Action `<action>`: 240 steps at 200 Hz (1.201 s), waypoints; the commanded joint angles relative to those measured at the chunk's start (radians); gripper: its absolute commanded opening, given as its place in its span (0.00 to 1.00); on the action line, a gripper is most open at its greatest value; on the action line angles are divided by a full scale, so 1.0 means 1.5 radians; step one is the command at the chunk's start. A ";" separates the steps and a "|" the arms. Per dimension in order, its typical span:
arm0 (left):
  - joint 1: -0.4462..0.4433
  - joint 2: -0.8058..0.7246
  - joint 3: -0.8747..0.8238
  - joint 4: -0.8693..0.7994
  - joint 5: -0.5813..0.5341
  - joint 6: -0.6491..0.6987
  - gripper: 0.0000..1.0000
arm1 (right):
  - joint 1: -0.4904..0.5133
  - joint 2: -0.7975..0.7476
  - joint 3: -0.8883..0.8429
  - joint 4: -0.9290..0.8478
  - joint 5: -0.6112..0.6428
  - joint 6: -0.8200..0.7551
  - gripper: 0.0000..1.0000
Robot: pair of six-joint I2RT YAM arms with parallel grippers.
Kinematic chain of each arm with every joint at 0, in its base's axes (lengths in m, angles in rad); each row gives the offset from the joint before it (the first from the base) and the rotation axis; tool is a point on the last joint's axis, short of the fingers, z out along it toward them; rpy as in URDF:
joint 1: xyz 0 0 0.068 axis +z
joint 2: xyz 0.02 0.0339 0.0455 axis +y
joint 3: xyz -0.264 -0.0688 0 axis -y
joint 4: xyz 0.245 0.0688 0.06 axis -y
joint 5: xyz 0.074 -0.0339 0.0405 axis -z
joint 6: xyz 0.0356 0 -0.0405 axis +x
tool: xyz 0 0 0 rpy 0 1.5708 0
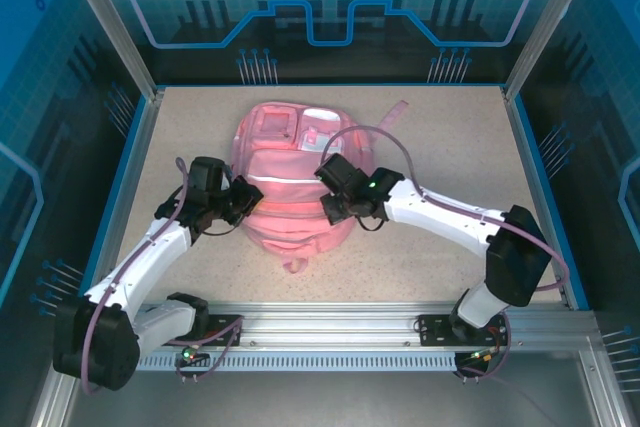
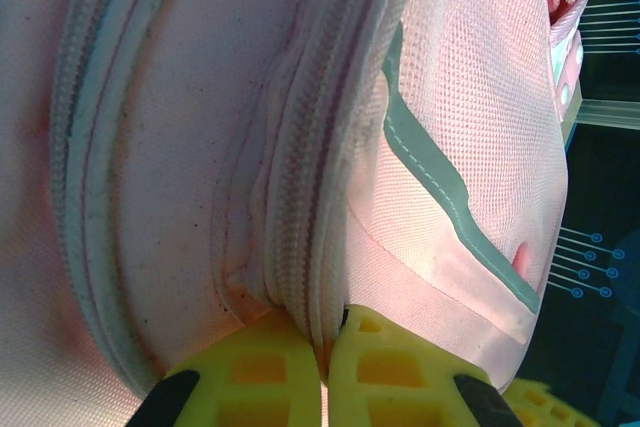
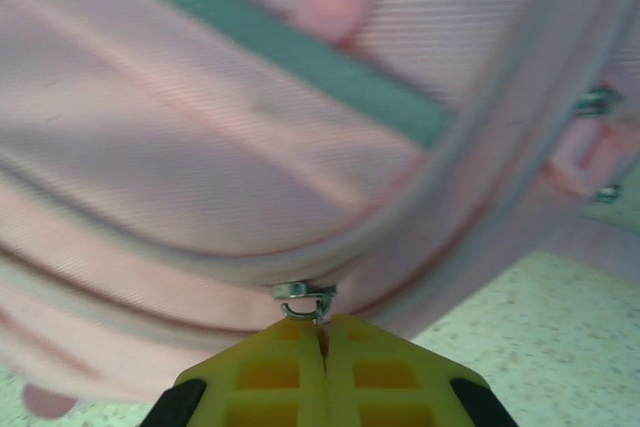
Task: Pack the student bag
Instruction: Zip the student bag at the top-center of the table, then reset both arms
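tabletop (image 1: 440, 147): one student bag (image 1: 290, 202), apparently zipped

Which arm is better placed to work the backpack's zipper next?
Right. The right arm has its jaws shut on the metal zipper pull; the left arm pinches the pink backpack along its zipper seam.

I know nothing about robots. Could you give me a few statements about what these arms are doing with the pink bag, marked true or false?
1. The student bag lies on the table. True.
2. The left gripper hangs open above the bag. False: it is shut on the bag's zip seam.
3. The right gripper is shut on a metal zipper pull. True.
4. The bag is blue. False: it is pink.
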 commanded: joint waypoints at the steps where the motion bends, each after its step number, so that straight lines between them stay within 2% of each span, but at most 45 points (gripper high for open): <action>1: 0.004 0.003 -0.007 -0.006 -0.037 0.043 0.00 | -0.050 -0.019 0.003 -0.064 0.056 -0.016 0.00; 44: 0.004 0.013 0.004 -0.032 -0.017 0.085 0.00 | -0.118 0.049 0.084 -0.041 0.024 -0.067 0.00; 85: 0.004 0.032 0.035 -0.043 0.020 0.138 0.00 | -0.141 0.056 0.113 -0.048 0.025 -0.068 0.00; 102: 0.004 0.025 0.069 -0.067 0.027 0.169 0.09 | -0.152 0.024 0.095 -0.048 0.033 -0.061 0.00; 111: 0.004 0.022 0.091 -0.090 0.028 0.187 0.25 | -0.162 0.007 0.091 -0.053 0.012 -0.066 0.00; 116: 0.005 0.021 0.107 -0.105 0.028 0.200 0.36 | -0.164 -0.003 0.090 -0.059 0.003 -0.067 0.10; 124: 0.004 0.020 0.129 -0.129 0.023 0.213 0.57 | -0.166 -0.020 0.088 -0.068 -0.003 -0.065 0.35; 132: 0.004 0.015 0.147 -0.144 0.016 0.226 0.71 | -0.166 -0.046 0.078 -0.065 -0.004 -0.066 0.54; 146: 0.005 0.002 0.174 -0.170 -0.012 0.249 0.81 | -0.168 -0.098 0.053 -0.048 0.006 -0.071 0.75; 162: 0.006 -0.009 0.207 -0.208 -0.081 0.282 0.91 | -0.180 -0.159 0.028 -0.032 0.047 -0.080 0.91; 176: 0.009 -0.018 0.229 -0.234 -0.169 0.307 0.98 | -0.199 -0.207 0.005 -0.015 0.091 -0.094 0.99; 197: 0.015 -0.039 0.232 -0.231 -0.302 0.338 0.99 | -0.244 -0.271 -0.032 0.010 0.154 -0.108 1.00; 222: 0.024 -0.078 0.163 -0.148 -0.458 0.365 0.99 | -0.297 -0.350 -0.136 0.118 0.233 -0.148 1.00; 240: 0.039 -0.101 0.093 -0.068 -0.527 0.386 0.99 | -0.350 -0.396 -0.226 0.205 0.251 -0.165 1.00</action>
